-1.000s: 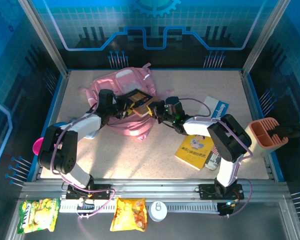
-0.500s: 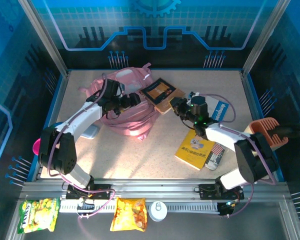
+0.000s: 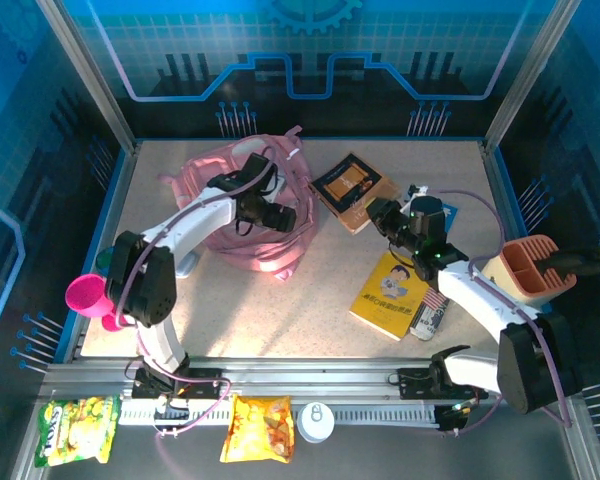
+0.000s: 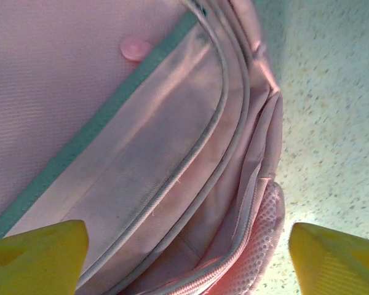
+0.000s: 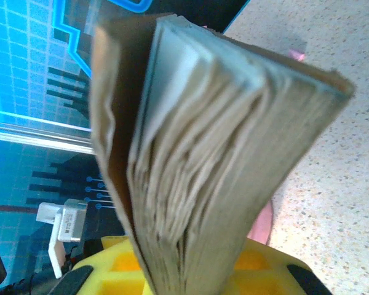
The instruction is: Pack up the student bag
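The large soft pink fabric student bag (image 3: 218, 176) is lying flat near the far-left corner of the speckled table (image 3: 330, 285). Its long axis is running roughly far to near, with a pink loop pointing at the far edge. The left arm is reaching across it, and the left gripper (image 3: 283, 218) is hovering over its right side with yellow fingers (image 4: 37, 252) spread wide, empty. The right arm is stretching toward the far edge, and the right gripper (image 3: 378, 212) is clamping a thick brown book (image 3: 348, 185) just right of the bag.

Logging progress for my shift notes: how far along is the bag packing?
Done: nothing shows inside the student bag. In hand: right end effector grips the brown book; left end effector hovers open over the bag. Left: yellow book lies on the table.
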